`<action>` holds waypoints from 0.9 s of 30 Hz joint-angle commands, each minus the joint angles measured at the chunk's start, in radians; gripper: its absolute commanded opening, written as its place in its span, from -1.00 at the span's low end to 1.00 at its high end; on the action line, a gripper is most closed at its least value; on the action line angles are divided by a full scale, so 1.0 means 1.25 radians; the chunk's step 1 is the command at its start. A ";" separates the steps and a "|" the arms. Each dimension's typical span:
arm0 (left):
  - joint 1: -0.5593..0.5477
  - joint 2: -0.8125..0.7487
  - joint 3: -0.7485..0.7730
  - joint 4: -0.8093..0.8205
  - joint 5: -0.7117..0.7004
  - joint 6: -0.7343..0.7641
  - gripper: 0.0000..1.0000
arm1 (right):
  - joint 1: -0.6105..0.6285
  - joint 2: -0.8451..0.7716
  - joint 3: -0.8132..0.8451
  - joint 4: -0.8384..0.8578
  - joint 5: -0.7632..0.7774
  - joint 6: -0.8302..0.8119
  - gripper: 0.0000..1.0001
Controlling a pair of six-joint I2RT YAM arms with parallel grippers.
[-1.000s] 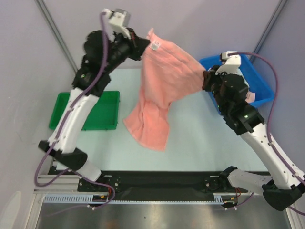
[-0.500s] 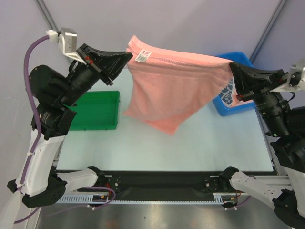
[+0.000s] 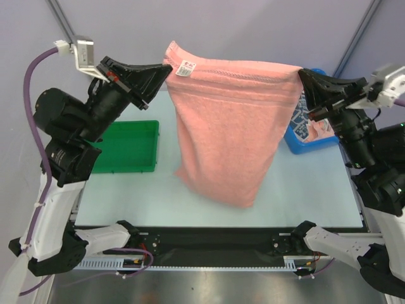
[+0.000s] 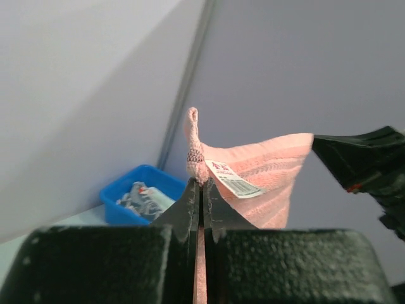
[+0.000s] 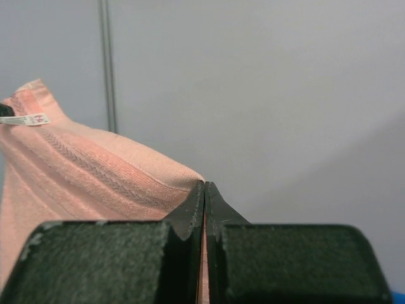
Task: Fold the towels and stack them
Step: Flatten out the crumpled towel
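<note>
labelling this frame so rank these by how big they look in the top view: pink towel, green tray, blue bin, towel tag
1. pink towel, held up nearer the camera, which inflates it
2. green tray
3. blue bin; both partly hidden, so this pair is unsure
4. towel tag

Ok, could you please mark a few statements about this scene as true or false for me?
1. The left gripper and the right gripper each hold a top corner of the towel, which hangs spread between them. True.
2. The tag sits at the right gripper's corner. False: it is at the left gripper's corner.
3. The tray is on the robot's right. False: it is on the left, and the bin is on the right.
4. The bin has cloth in it. True.
</note>
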 commanded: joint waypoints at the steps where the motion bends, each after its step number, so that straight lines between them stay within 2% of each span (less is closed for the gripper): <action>1: 0.003 0.066 0.029 -0.071 -0.174 0.063 -0.99 | -0.032 0.077 0.002 0.073 0.084 -0.106 -1.00; 2: 0.010 0.086 0.036 -0.077 -0.200 0.071 -0.99 | -0.056 0.107 0.004 0.087 0.070 -0.103 -1.00; 3: 0.019 0.135 0.053 -0.077 -0.214 0.086 -0.99 | -0.139 0.163 0.010 0.099 0.038 -0.086 -1.00; 5: 0.066 0.190 0.077 -0.064 -0.241 0.082 -0.99 | -0.226 0.234 0.052 0.139 -0.096 -0.030 -1.00; 8: 0.158 0.310 0.123 0.032 -0.183 0.026 -0.99 | -0.334 0.401 0.129 0.203 -0.203 0.032 -1.00; 9: 0.176 0.387 0.165 0.078 -0.154 0.017 -0.99 | -0.345 0.507 0.217 0.202 -0.220 0.045 -1.00; 10: 0.204 0.424 0.193 0.097 -0.140 0.012 -0.99 | -0.362 0.554 0.276 0.194 -0.250 0.050 -1.00; 12: 0.224 0.493 0.256 0.168 -0.113 0.009 -0.99 | -0.370 0.650 0.401 0.197 -0.279 0.059 -1.00; 13: 0.236 0.548 0.268 0.196 -0.105 0.012 -0.99 | -0.371 0.727 0.434 0.206 -0.295 0.057 -1.00; 17: 0.259 0.653 0.287 0.324 -0.089 0.037 -0.99 | -0.372 0.884 0.581 0.245 -0.316 0.059 -1.00; 21: 0.277 0.712 0.279 0.362 -0.080 0.076 -0.99 | -0.371 0.941 0.575 0.304 -0.333 0.066 -1.00; 27: 0.305 0.708 0.197 0.449 -0.053 0.114 -0.99 | -0.371 0.971 0.542 0.325 -0.343 0.043 -1.00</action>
